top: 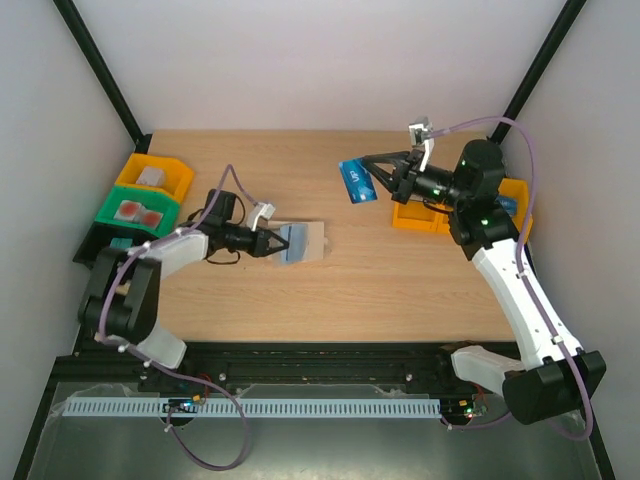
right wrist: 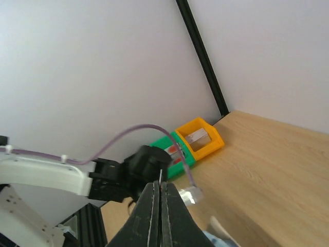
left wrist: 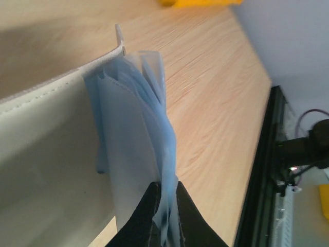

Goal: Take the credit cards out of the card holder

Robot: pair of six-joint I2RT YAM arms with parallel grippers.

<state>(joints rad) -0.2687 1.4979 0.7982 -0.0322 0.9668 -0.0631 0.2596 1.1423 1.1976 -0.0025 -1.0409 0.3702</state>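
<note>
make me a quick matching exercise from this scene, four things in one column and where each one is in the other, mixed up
Things:
1. card holder
2. blue card
3. green bin
4. yellow bin nearest the blue card

Places:
a. right side of the table
b. held up off the table by the right gripper
c. far left edge of the table
d. held up off the table, pinched at its blue inside by the left gripper

Pairs: 1-d, 2-b, 3-c, 4-a
</note>
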